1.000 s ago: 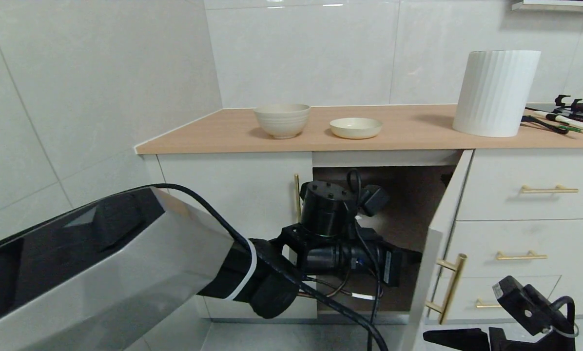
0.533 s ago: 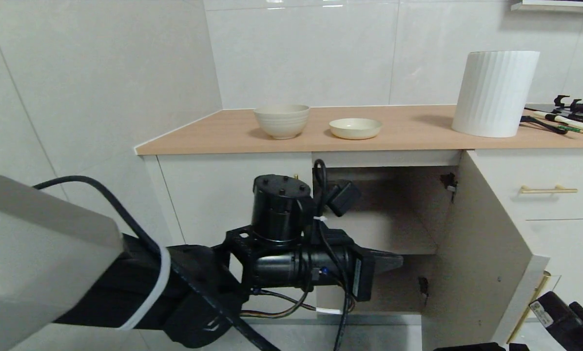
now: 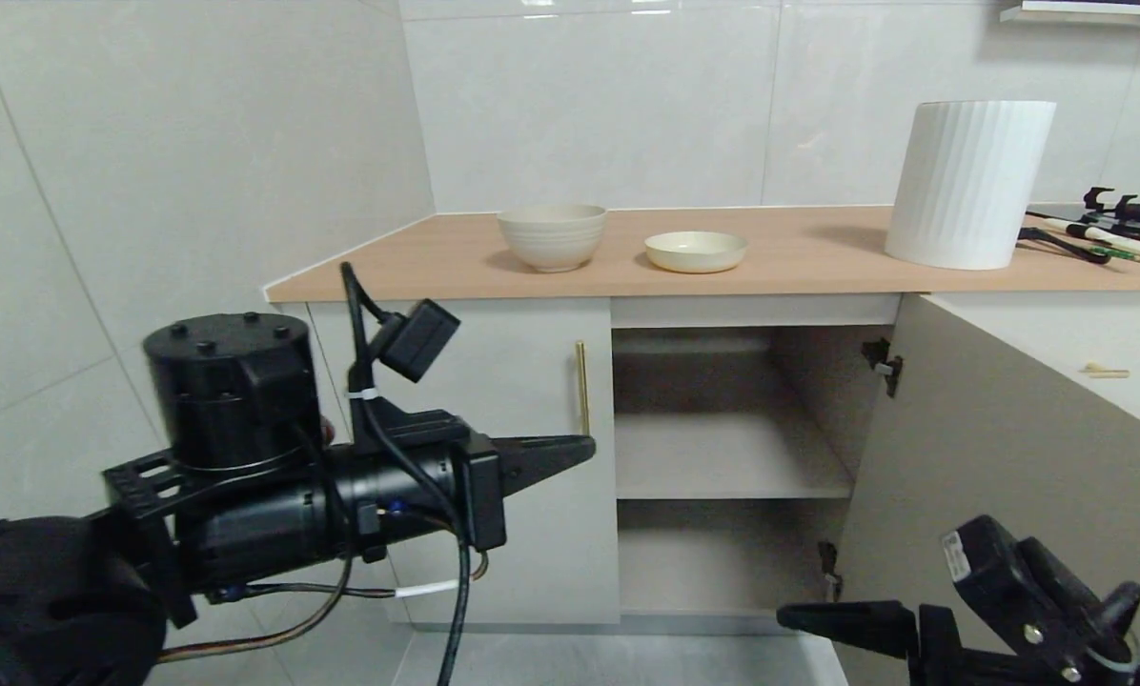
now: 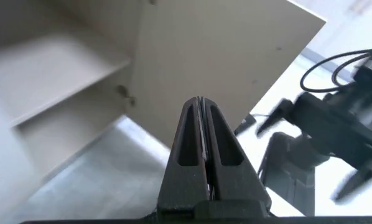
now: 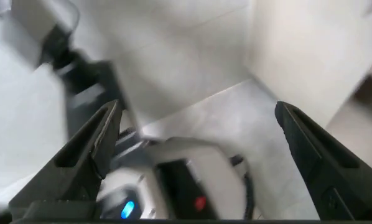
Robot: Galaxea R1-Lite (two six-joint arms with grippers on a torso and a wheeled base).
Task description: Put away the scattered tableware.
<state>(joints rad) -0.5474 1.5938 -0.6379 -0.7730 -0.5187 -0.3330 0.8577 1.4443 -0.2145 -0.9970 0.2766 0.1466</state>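
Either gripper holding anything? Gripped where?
Nothing held. Left gripper shut on itself, right gripper open and empty; bowl and dish sit on the counter.

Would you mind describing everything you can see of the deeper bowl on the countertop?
The bowl is cream, seemingly matte ceramic, with faint horizontal ribs around its upper wall. It stands upright near the left end of the wood-look countertop, beside but apart from the shallow dish to its right. Only the countertop touches it; its inside is mostly hidden.
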